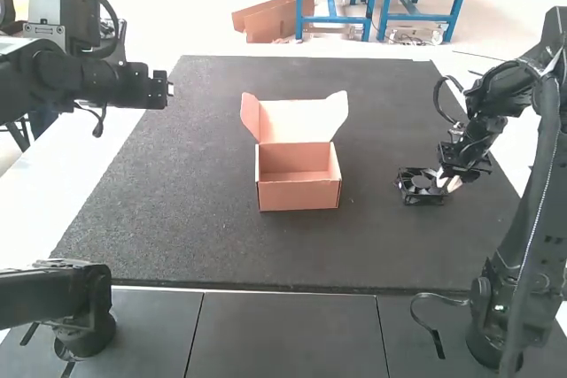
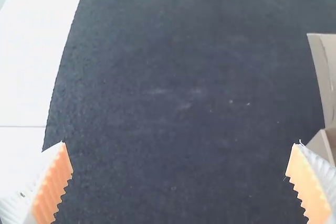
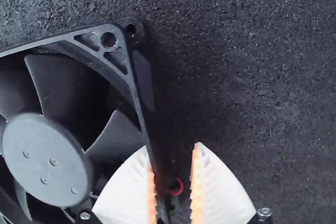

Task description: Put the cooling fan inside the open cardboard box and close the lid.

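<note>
The black cooling fan (image 1: pixel 420 186) lies flat on the dark mat, right of the cardboard box (image 1: pixel 298 176). The box stands at the mat's middle with its lid (image 1: pixel 297 116) upright at the back. My right gripper (image 1: pixel 452 179) is down at the fan's right edge. In the right wrist view its fingers (image 3: pixel 131 192) straddle the fan's frame (image 3: pixel 137 85), one pad inside the blade opening and one outside, closing on the frame wall. My left gripper (image 1: pixel 159 89) hovers open above the mat's far left, and its orange pads (image 2: pixel 52 184) stand wide apart with nothing between them.
The dark mat (image 1: pixel 177 201) covers most of the table, with a white table strip (image 1: pixel 44 192) along its left side. A box flap (image 2: pixel 324 77) shows in the left wrist view. Open mat lies between the fan and the box.
</note>
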`<control>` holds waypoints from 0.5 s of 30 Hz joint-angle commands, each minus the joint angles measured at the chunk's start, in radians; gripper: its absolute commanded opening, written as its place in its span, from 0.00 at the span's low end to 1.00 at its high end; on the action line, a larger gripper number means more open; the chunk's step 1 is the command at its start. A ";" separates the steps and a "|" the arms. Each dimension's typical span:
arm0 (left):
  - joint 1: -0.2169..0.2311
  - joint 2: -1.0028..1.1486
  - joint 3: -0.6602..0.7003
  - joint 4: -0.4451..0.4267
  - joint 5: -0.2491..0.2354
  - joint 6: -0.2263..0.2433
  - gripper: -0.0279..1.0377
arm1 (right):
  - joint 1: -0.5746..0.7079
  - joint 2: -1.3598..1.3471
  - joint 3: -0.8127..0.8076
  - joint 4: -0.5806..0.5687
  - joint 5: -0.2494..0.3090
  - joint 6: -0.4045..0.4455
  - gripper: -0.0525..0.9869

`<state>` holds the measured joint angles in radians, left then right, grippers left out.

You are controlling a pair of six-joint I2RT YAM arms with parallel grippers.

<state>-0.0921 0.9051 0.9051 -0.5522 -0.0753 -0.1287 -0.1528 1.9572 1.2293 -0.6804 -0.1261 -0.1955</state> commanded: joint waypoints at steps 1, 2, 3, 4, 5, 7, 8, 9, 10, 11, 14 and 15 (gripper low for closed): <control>-0.008 0.000 0.058 0.005 0.000 -0.009 0.93 | -0.013 0.009 0.007 0.001 -0.004 -0.005 0.10; -0.008 0.000 0.060 0.003 0.000 -0.009 0.93 | -0.011 0.009 0.004 0.001 -0.014 -0.005 0.06; -0.008 0.000 0.061 0.001 0.000 -0.009 0.93 | -0.011 0.009 0.004 0.001 -0.021 -0.005 0.04; -0.008 0.000 0.063 -0.003 0.000 -0.009 0.93 | -0.008 0.009 0.004 -0.001 -0.023 -0.005 0.04; -0.008 0.000 0.064 -0.005 0.000 -0.009 0.93 | -0.010 0.009 0.001 -0.002 -0.027 -0.005 0.04; -0.008 0.000 0.064 -0.008 0.000 -0.009 0.93 | -0.011 0.009 -0.001 -0.010 -0.044 -0.007 0.04; -0.008 0.000 0.066 -0.008 0.000 -0.009 0.93 | -0.011 0.009 -0.002 -0.010 -0.055 -0.007 0.04; -0.008 0.000 0.064 -0.009 0.000 -0.008 0.93 | -0.013 0.006 -0.002 -0.010 -0.069 -0.009 0.04; -0.008 0.000 0.064 -0.009 0.000 -0.008 0.93 | -0.013 0.003 -0.002 -0.011 -0.079 -0.010 0.04; -0.008 0.000 0.064 -0.009 0.000 -0.008 0.93 | -0.013 0.000 0.001 -0.015 -0.096 -0.010 0.04; -0.008 -0.002 0.064 -0.012 0.000 -0.008 0.93 | -0.014 -0.041 0.012 -0.018 -0.116 -0.010 0.04; -0.008 -0.002 0.064 -0.012 0.000 -0.006 0.93 | -0.014 -0.066 0.019 -0.019 -0.125 -0.009 0.04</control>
<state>-0.0921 0.9051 0.9333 -0.5678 -0.0753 -0.1287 -0.1585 1.9545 1.2289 -0.6903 -0.1787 -0.1993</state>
